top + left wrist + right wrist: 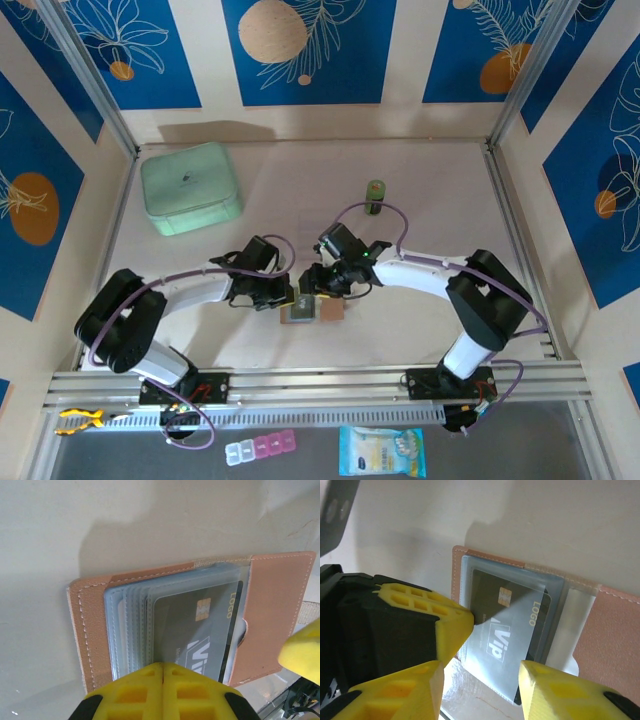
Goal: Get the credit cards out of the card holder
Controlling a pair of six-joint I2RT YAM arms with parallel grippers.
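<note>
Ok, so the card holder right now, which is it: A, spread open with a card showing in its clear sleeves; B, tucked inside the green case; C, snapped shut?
A: the card holder lies spread open, and a dark VIP card sits in its clear sleeves.
</note>
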